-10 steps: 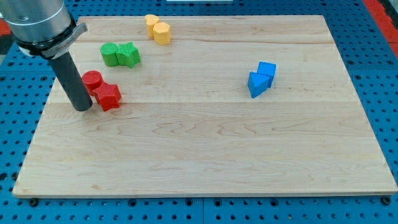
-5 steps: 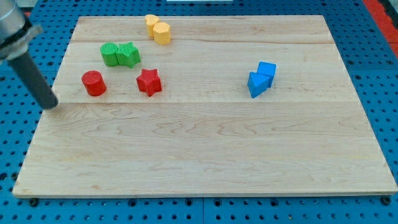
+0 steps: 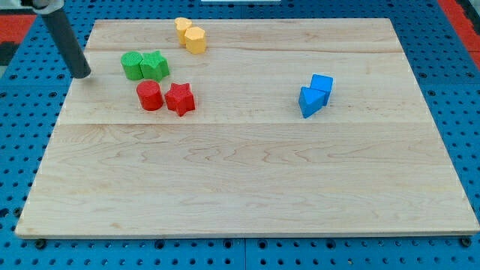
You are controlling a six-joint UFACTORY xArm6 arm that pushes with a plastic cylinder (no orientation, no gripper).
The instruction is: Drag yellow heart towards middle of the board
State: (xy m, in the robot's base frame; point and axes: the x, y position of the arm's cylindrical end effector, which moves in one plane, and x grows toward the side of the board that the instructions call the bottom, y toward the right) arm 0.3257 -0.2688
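My tip [image 3: 82, 74] left of green blocks [image 3: 145, 66]

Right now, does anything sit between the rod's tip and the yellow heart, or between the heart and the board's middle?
My tip is at the board's left edge. The two green blocks sit just below the direct line to the yellow blocks; the left one is the heart. From there toward the middle, only the yellow hexagon stands; the red cylinder and red star lie left of that path.
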